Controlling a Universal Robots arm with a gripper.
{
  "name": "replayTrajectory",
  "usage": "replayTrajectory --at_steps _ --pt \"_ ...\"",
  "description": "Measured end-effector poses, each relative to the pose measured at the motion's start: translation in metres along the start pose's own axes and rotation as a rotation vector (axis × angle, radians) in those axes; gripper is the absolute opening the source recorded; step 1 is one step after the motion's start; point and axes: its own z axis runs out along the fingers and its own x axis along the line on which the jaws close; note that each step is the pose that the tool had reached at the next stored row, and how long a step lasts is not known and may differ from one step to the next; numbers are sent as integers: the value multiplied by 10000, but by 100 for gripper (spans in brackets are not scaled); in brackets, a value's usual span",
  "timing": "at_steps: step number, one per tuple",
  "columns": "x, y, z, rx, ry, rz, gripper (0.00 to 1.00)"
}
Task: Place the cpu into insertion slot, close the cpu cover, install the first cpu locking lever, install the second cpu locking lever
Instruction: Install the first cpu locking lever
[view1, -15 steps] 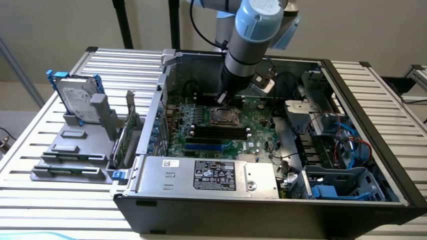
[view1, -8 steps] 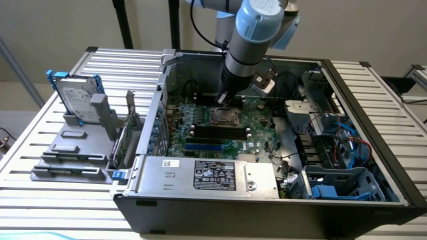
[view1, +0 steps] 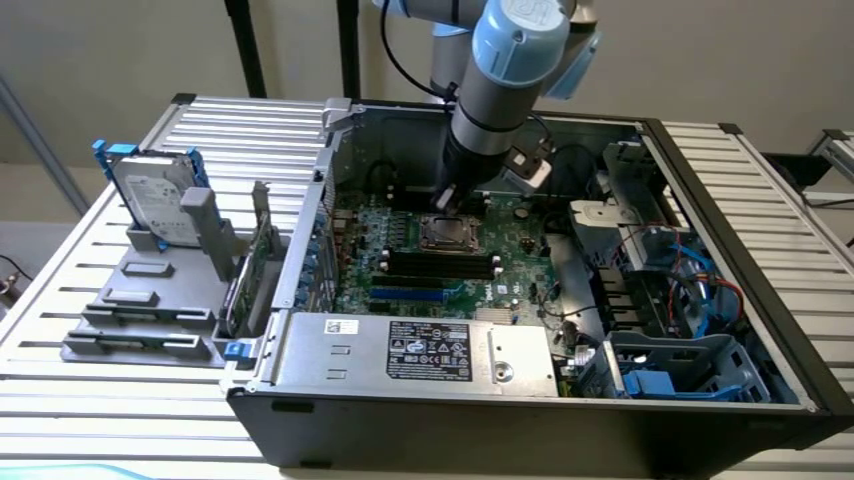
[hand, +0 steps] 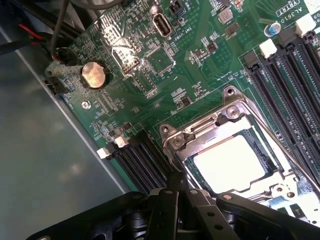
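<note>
Chip drop looks done. The chip (hand: 229, 162) sits flat in the socket (view1: 445, 232), just ahead of the pincer (hand: 179, 192) tips. The cover (hand: 210, 125) lies down over it, w/ the chip showing thru its square opening. So I'd judge you're on the lever steps, prob. the first one. You can't tell from here whether either lever is hooked; the thin wire parts by the frame are too hard to read.

Pincer: pressed together, nothing between the tips. They sit at the socket's near corner, right by the cover's edge. Touching it or just above, can't tell. In the exterior view the arm stands nearly straight down over the socket.

The next move, as I see it, calls for a slim closed tip pressing a lever down & under its catch, w/o sliding onto the chip or the memory slots (hand: 137, 162) beside the tips. Main risk: the tip slips off the wire.
</note>
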Motion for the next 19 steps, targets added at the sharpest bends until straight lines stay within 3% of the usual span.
replayTrajectory --at_steps 19 --pt "-19 1 -8 14 -6 -23 11"
